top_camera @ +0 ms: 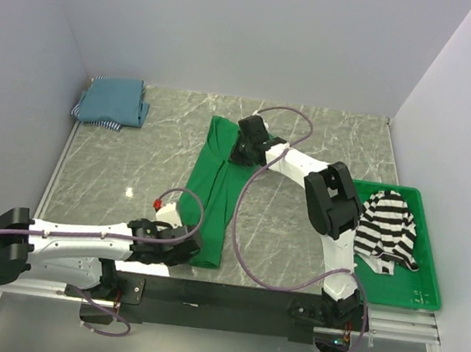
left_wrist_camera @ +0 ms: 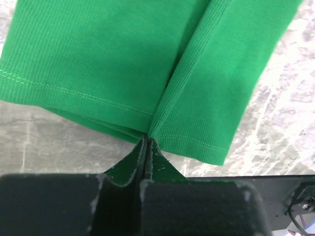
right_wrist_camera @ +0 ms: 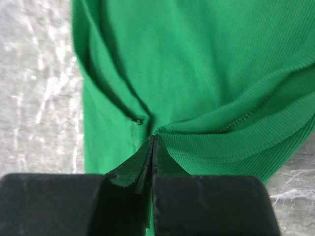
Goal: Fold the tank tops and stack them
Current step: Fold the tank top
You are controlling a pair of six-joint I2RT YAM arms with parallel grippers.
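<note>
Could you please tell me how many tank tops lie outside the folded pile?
2: the green tank top mid-table; the striped tank top in the green tray at right. Others may hide beneath.

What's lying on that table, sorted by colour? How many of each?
bright green fabric tank top: 1
black-and-white striped fabric tank top: 1
folded teal-blue fabric pile: 1 (pieces inside cannot be counted)
rigid green plastic tray: 1
Total: 4, counting the pile as one
</note>
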